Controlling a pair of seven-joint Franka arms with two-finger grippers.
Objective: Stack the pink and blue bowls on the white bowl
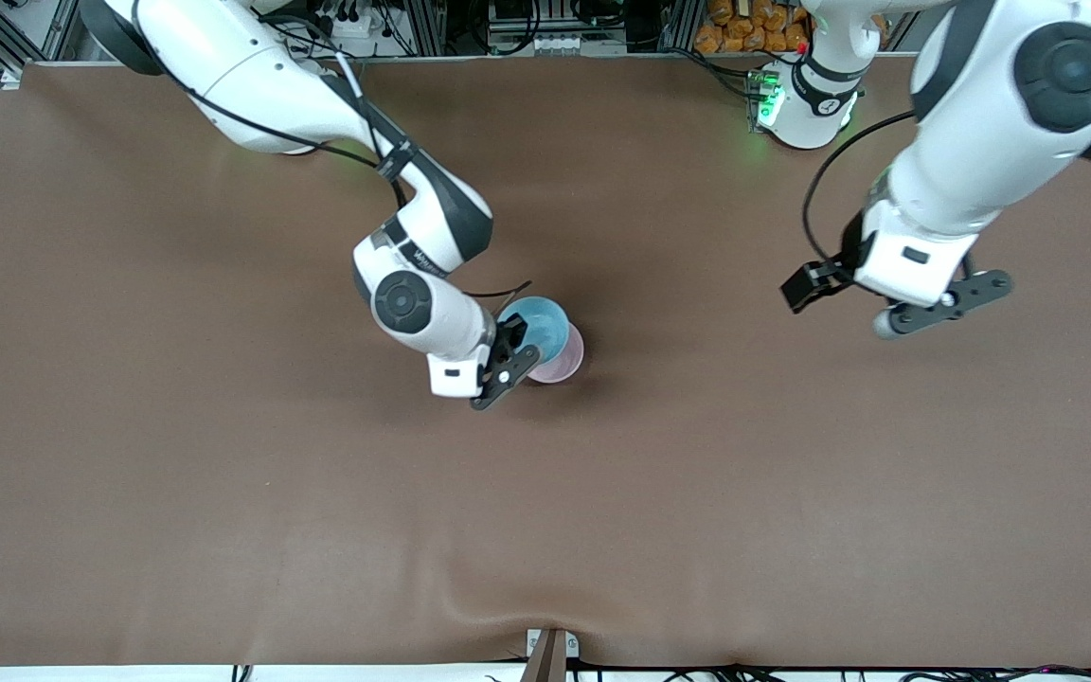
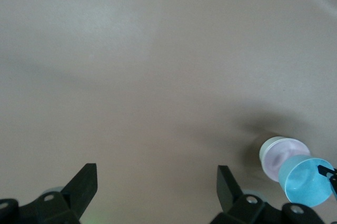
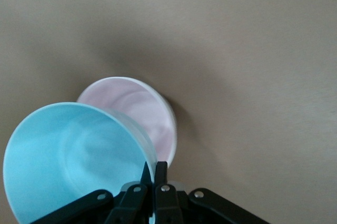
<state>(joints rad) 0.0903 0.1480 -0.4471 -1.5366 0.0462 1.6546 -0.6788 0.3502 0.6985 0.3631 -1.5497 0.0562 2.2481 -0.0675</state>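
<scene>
My right gripper (image 1: 511, 349) is shut on the rim of the light blue bowl (image 1: 538, 322) and holds it tilted, partly over the pale pink bowl (image 1: 565, 364) at mid-table. In the right wrist view the fingertips (image 3: 159, 169) pinch the blue bowl's (image 3: 73, 155) rim just above the pink bowl (image 3: 139, 109). A white edge (image 3: 171, 124) shows round the pink bowl, so the white bowl seems to lie under it. My left gripper (image 1: 945, 305) is open and empty, moving above bare table toward the left arm's end. Its view shows both bowls (image 2: 308, 182) (image 2: 278, 158) farther off.
The brown table cover (image 1: 223, 474) is bare round the bowls. A small metal bracket (image 1: 550, 649) sits at the table edge nearest the front camera. Cables and racks lie along the robots' side.
</scene>
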